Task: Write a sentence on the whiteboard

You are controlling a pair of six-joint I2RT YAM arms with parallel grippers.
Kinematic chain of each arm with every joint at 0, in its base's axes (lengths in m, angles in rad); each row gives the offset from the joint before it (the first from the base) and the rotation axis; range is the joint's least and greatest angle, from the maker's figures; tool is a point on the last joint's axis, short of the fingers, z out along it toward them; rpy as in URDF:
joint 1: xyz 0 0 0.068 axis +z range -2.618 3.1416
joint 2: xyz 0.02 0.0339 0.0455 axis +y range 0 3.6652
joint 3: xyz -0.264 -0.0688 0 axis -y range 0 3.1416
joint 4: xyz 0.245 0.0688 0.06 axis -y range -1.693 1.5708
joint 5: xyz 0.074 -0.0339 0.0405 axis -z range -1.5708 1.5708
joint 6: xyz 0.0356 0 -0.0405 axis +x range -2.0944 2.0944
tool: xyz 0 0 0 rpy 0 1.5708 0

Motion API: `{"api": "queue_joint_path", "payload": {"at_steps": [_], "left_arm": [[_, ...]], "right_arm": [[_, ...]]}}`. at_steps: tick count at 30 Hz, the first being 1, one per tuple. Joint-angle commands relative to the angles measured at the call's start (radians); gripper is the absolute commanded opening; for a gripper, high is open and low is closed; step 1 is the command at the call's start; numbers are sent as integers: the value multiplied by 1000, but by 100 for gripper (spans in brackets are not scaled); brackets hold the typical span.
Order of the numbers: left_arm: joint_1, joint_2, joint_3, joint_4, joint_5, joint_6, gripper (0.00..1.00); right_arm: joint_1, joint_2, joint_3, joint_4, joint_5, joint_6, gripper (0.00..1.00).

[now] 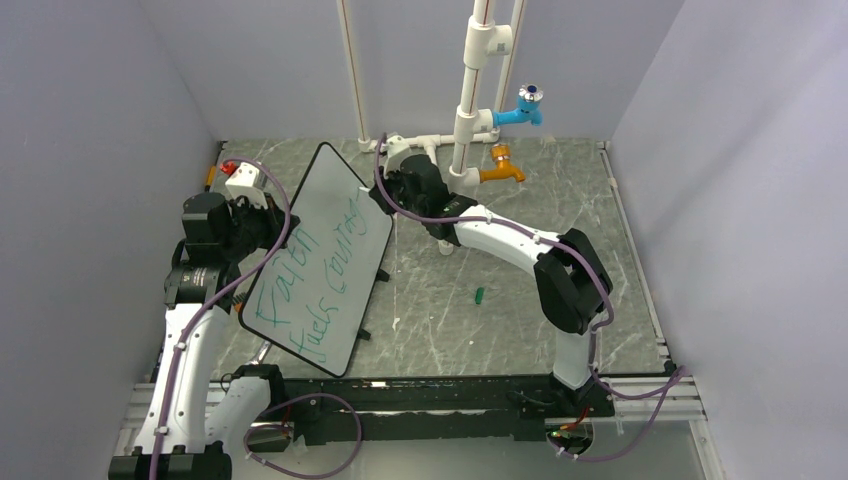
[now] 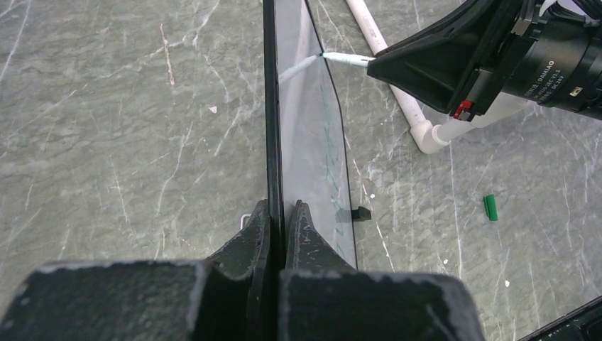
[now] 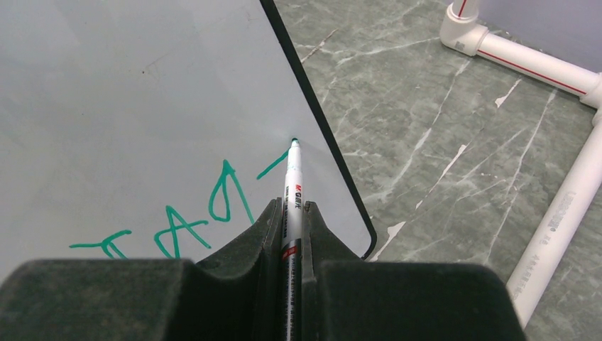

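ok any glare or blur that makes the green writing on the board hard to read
Top external: even light, no glare, the sentence on the whiteboard is legible. Left wrist: board seen edge-on, its glossy face mirrors the marker tip, writing barely shows. Right wrist: green strokes sharp, the right gripper close up and soft.

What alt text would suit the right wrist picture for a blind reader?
The right hand pinches a white marker, its green tip touching the whiteboard beside green handwriting. Grey marbled table and white pipes lie beyond.
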Motion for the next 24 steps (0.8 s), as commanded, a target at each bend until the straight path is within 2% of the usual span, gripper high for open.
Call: {"api": "queue_joint_path", "payload": {"at_steps": [1, 24], "left_arm": [[8, 18, -63, -131, 1, 136, 0], [23, 11, -65, -127, 8, 136, 0]], "right_arm": [[7, -14, 22, 24, -56, 10, 0], [43, -46, -84, 44, -86, 40, 0]]}}
